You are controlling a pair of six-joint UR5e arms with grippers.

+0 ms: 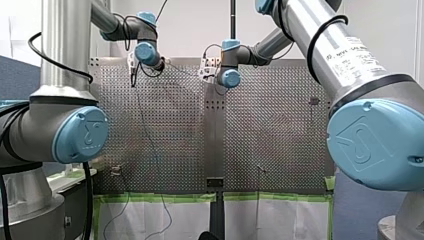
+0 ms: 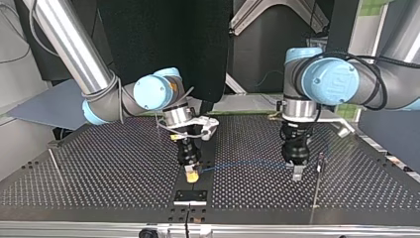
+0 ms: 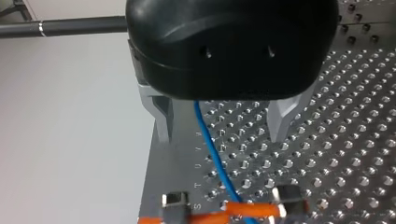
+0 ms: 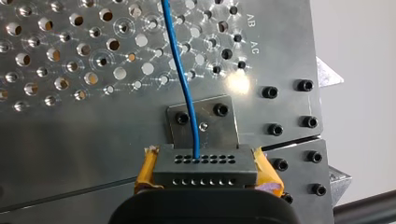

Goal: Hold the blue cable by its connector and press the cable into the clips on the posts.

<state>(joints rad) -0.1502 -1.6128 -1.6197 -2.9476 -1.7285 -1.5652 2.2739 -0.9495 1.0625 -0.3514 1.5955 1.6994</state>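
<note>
Counts first: two arms, two grippers, two thin posts, one blue cable, one connector. At the top view's left, the first post stood slanted on the table, a dark perforated metal sheet. The front view showed green tape along the table's near edge, a white wall beyond it and a blue partition at the side.

Right of that post, my right arm came in from the top edge, wrist bent so that the right gripper pointed straight down above a small plate. Its yellow pads were clamped on the grey connector. From the connector the cable ran roughly level above the table towards the view's right.

There the left gripper hung vertical from my left arm. Its metal fingers were spread apart, and the cable passed between them, touching neither. Just beside it, further right, stood the second post.
</note>
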